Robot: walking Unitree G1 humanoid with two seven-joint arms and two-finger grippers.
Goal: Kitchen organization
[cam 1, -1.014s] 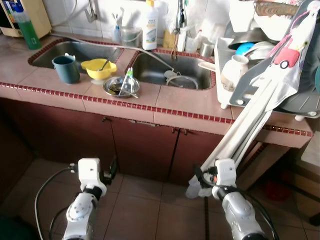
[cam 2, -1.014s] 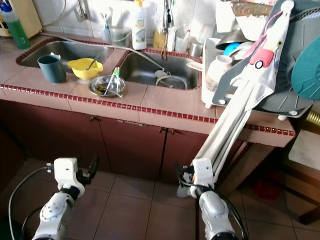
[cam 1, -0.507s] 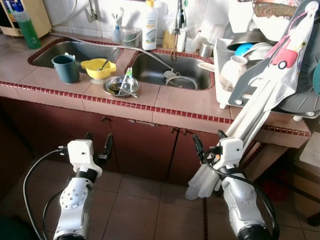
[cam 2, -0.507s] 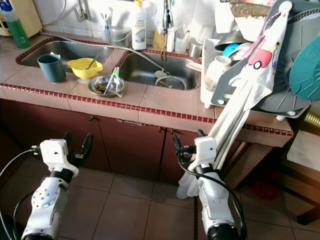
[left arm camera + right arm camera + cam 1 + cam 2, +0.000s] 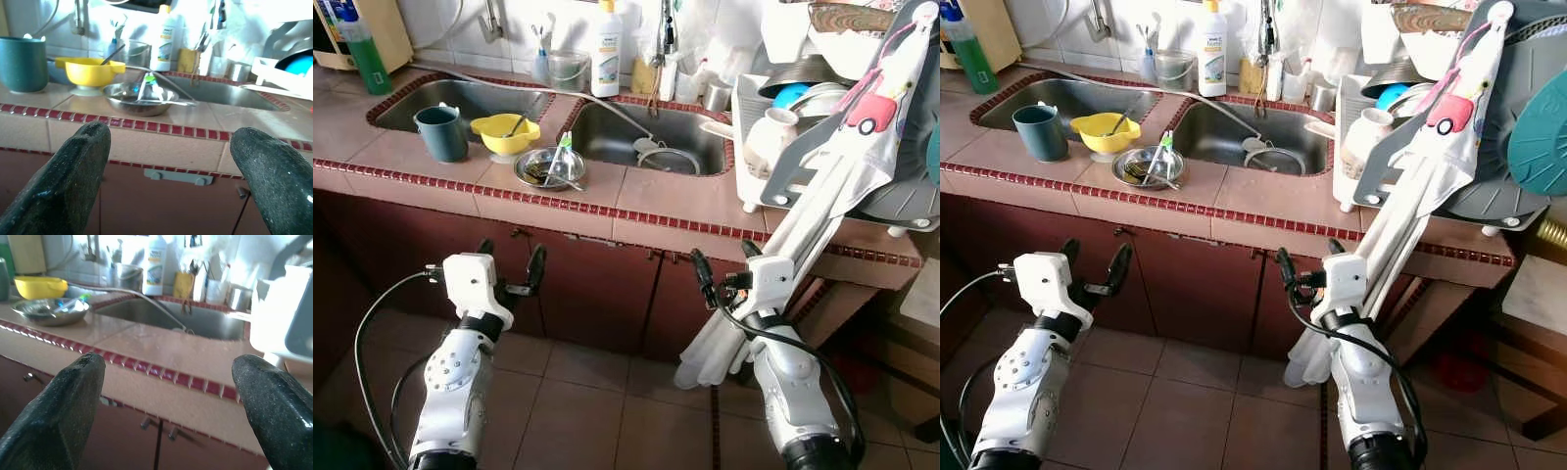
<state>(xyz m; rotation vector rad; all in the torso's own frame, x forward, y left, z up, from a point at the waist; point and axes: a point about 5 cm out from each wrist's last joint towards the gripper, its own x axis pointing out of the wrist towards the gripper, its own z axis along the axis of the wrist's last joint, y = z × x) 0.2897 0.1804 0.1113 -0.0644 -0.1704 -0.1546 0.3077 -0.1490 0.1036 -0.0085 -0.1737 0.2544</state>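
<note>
Trouble we'd watch for: right gripper [image 5: 724, 274], spread wide like left gripper [image 5: 512, 269], sits beside the hanging apron [image 5: 822, 196] and could snag it.

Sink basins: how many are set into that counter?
2: the left basin lies behind the blue cup and yellow bowl; the right basin lies beside the dish rack.

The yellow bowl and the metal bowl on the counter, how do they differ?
The yellow bowl is opaque yellow and stands on a pale foot; the metal bowl is shiny steel, shallower, and sits flat on the tiles. The yellow bowl stands farther back by the teal cup; the metal bowl is nearer the counter edge. The metal bowl holds a green-and-white item; the yellow bowl a dark-handled utensil. Both bowls stand upright in front of the sinks.
</note>
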